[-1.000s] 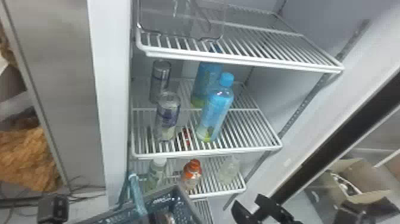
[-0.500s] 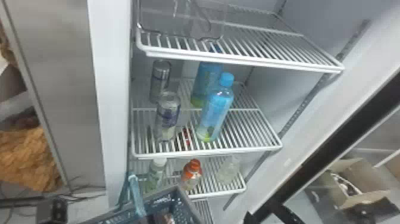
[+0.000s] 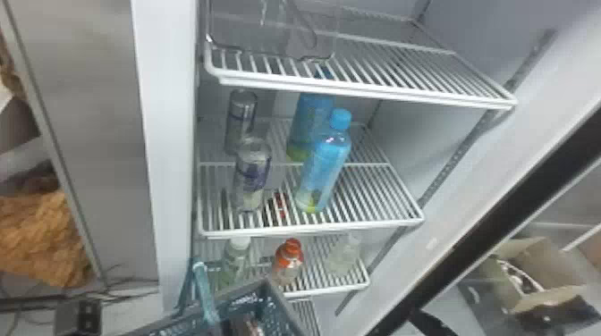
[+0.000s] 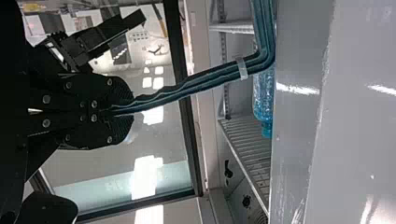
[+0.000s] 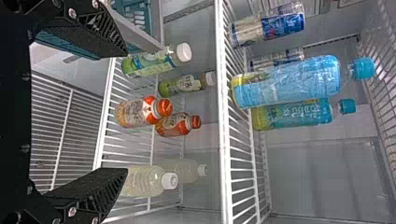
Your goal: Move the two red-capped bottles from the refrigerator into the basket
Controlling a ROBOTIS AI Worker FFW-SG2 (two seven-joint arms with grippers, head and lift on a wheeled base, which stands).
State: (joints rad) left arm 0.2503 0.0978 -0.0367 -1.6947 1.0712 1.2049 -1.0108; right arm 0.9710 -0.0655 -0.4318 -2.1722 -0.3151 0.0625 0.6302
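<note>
Black two-fingered right gripper (image 3: 429,322), bottom edge of head view; right wrist view has its fingers spread wide, grasping nothing. Framed between them there: front clear bottle with orange-red cap (image 5: 135,112), upright on the lower white wire shelf (image 3: 328,290), second red-capped bottle (image 5: 173,125) just behind it. Both task bottles are in the fridge. Black left gripper (image 4: 116,112) is clenched on the blue-green plastic basket handle (image 4: 187,88). Dark blue-green plastic basket (image 3: 273,288) sits at the bottom of head view, in front of that shelf; dark reddish item (image 3: 243,325) inside, can't tell what. Same shelf: green bottles with white caps (image 5: 154,62) left of the red-capped pair, pale bottles with white caps (image 5: 144,181) to the right. Shelf above: two silver-and-blue cans (image 3: 252,174) left, two blue-capped bottles (image 3: 324,167) right. Clear plastic bin (image 3: 268,31) on the top shelf.
</note>
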